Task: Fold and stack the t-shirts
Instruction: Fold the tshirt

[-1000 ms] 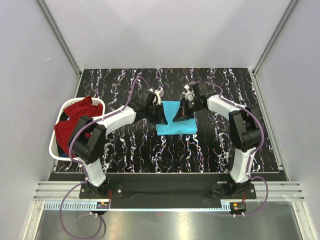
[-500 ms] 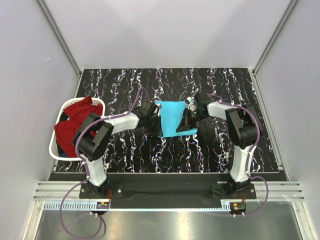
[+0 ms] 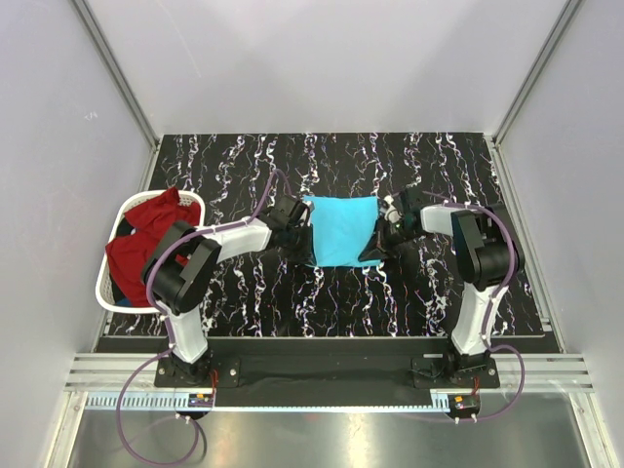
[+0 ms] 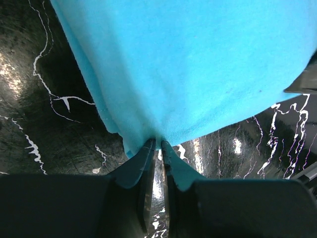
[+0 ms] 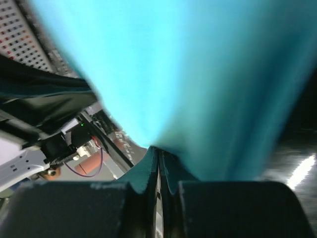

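The turquoise t-shirt lies flat between both grippers on the middle of the black marbled table. My left gripper is shut on its left edge; in the left wrist view the cloth runs into the pinched fingertips. My right gripper is shut near the right edge, and the right wrist view shows the blurred cloth under its tips. The dark red t-shirt lies crumpled in the white laundry basket at the left.
The basket stands at the table's left edge beside the left arm's elbow. Grey walls with metal rails enclose the table on three sides. The arm bases sit on the black bar along the near edge.
Both grippers have pulled apart sideways and come nearer, the turquoise shirt staying about as wide as before. The right gripper moved to the right most of all.
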Controlling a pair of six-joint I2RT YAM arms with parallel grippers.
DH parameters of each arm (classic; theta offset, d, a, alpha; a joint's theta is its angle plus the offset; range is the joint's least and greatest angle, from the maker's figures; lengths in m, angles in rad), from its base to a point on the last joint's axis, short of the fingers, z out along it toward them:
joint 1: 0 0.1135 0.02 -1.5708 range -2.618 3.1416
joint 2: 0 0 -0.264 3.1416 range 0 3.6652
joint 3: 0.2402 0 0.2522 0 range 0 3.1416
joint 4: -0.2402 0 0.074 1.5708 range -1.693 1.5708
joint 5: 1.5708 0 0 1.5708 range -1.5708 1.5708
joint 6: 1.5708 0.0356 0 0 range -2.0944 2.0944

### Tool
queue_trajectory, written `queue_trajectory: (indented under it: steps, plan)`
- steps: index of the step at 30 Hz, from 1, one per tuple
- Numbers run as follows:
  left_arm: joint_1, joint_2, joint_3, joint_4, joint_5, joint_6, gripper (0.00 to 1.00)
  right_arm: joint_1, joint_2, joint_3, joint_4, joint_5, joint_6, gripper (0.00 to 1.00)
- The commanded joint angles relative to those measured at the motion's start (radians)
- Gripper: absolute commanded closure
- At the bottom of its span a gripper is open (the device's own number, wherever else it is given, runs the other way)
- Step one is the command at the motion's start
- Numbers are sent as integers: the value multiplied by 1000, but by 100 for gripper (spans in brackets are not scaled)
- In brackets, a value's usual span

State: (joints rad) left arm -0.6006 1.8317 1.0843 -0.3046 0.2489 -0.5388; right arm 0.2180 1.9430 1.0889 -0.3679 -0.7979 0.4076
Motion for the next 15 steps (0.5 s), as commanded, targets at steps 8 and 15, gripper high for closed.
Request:
queue_trajectory:
  steps: [8, 15]
  plan:
    - [9, -109, 40, -24, -1, -1, 78, -75, -173, -57, 6, -9, 51, 91]
    - [22, -106, 146, -39, 32, 10, 75, -75, -230, -87, 1, 58, 71, 87]
